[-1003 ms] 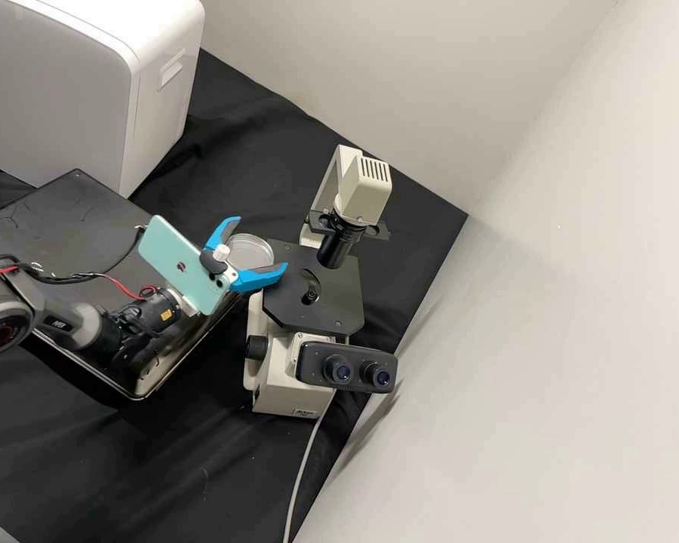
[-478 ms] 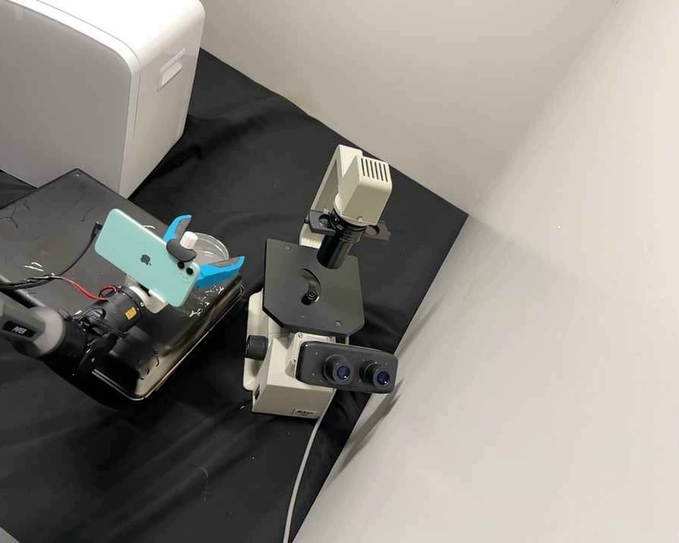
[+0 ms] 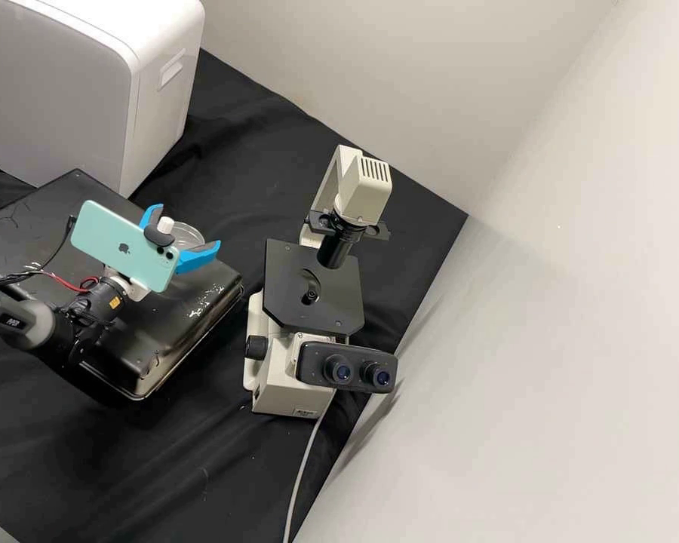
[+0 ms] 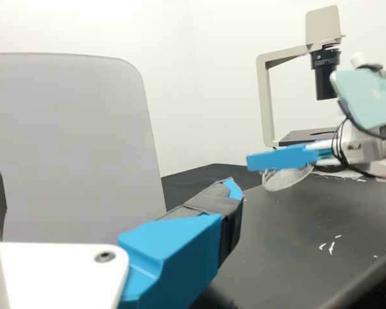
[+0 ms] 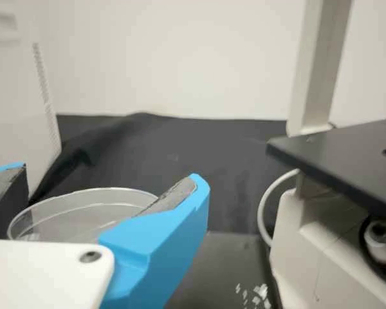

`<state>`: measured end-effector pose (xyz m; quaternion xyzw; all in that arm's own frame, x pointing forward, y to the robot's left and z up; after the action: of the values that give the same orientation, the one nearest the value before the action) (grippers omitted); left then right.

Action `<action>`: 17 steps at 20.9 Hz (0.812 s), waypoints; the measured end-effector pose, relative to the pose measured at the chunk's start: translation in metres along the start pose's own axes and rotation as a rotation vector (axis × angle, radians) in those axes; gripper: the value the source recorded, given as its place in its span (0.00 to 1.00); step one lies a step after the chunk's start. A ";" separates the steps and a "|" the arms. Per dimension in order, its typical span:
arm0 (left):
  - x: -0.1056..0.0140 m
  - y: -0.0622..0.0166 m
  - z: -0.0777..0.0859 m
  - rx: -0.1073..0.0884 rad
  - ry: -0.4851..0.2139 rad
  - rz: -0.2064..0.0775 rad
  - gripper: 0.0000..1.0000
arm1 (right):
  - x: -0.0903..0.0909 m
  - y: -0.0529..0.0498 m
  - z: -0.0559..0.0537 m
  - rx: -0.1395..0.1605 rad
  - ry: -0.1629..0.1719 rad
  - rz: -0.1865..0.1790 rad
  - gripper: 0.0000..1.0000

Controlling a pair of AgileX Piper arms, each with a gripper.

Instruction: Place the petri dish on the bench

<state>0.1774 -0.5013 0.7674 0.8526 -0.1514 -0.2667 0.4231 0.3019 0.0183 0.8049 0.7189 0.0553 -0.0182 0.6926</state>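
Two right fingers (image 5: 159, 237) clasp petri dish (image 5: 74, 211) between them; left fingers (image 4: 174, 252) spread, empty.

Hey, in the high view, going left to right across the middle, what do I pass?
Dark arm → mint phone on its wrist → petri dish held in the right gripper → microscope → pale wall.

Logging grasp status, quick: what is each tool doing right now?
Left tool: open, holding nothing.
Right tool: closed on the petri dish.
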 end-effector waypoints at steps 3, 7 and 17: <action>0.000 0.0000 0.000 0.000 0.000 0.000 1.00 | 0.000 -0.011 0.006 -0.020 -0.020 -0.036 0.00; 0.000 0.0000 0.000 0.000 0.000 0.000 1.00 | 0.003 -0.016 0.010 -0.022 -0.005 -0.031 0.00; 0.000 0.0000 0.000 0.000 0.000 0.000 1.00 | 0.001 -0.018 0.012 -0.025 -0.002 -0.030 0.00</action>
<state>0.1774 -0.5013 0.7674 0.8526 -0.1514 -0.2667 0.4231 0.3012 0.0070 0.7868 0.7094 0.0659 -0.0287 0.7011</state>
